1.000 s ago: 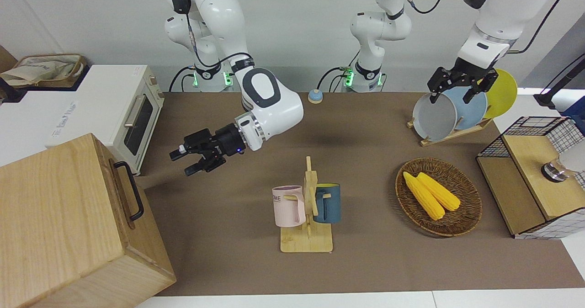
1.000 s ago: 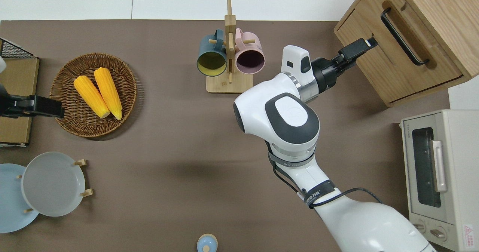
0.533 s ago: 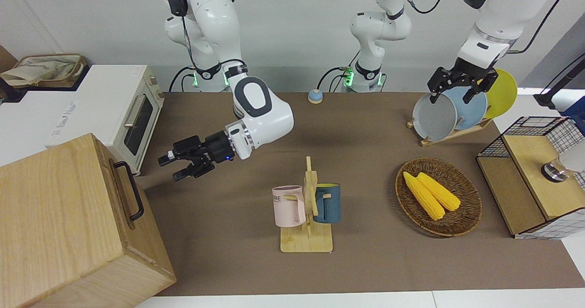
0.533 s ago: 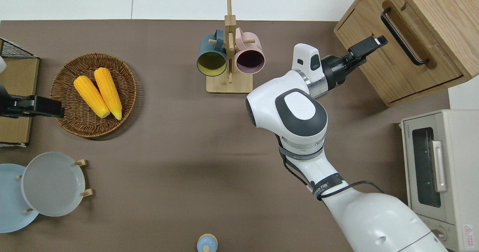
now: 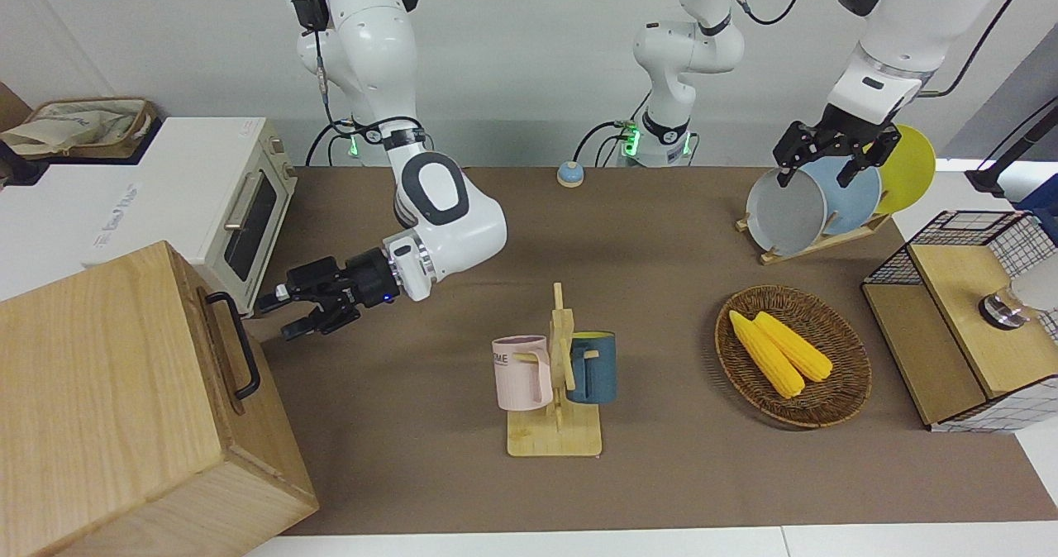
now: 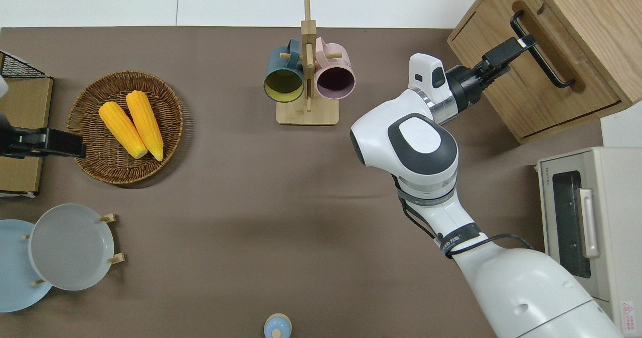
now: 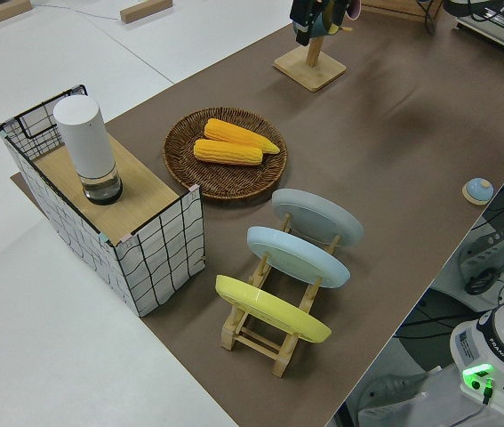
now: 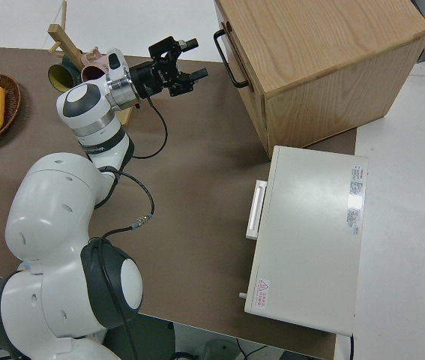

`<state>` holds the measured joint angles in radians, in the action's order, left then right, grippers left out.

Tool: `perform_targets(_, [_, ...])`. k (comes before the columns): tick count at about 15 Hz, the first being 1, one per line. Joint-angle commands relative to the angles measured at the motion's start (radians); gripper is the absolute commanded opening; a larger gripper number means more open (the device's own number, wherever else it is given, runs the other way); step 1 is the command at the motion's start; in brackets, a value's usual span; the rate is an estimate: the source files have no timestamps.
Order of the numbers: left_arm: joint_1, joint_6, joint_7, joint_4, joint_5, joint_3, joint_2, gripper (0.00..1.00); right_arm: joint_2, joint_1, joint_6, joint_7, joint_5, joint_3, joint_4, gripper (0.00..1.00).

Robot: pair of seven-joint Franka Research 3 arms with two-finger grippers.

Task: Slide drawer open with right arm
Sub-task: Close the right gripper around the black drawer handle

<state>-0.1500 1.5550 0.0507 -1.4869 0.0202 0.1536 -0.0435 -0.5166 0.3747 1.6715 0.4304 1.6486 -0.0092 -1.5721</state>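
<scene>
Now that my right hand has edged closer to the black handle, fingers spread and empty, the shut drawer at two o'clock awaits my grip.

Toaster oven; mug rack; corn basket.

We see the big pale-wood box at the right arm's end of the bench, the white toaster oven beside it, nearer the robots; our open right tool hangs just beside the black bar handle.
</scene>
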Motion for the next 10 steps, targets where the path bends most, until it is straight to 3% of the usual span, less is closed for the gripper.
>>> perform_targets(1, [-0.017, 0.000, 0.008, 0.020, -0.012, 0.017, -0.013, 1.00, 0.004, -0.042, 0.039, 0.044, 0.037, 0.011, -0.019, 0.983])
perform_targets(10, [-0.017, 0.000, 0.008, 0.020, -0.012, 0.017, -0.013, 1.00, 0.004, -0.109, 0.131, 0.062, 0.039, 0.009, -0.019, 0.981])
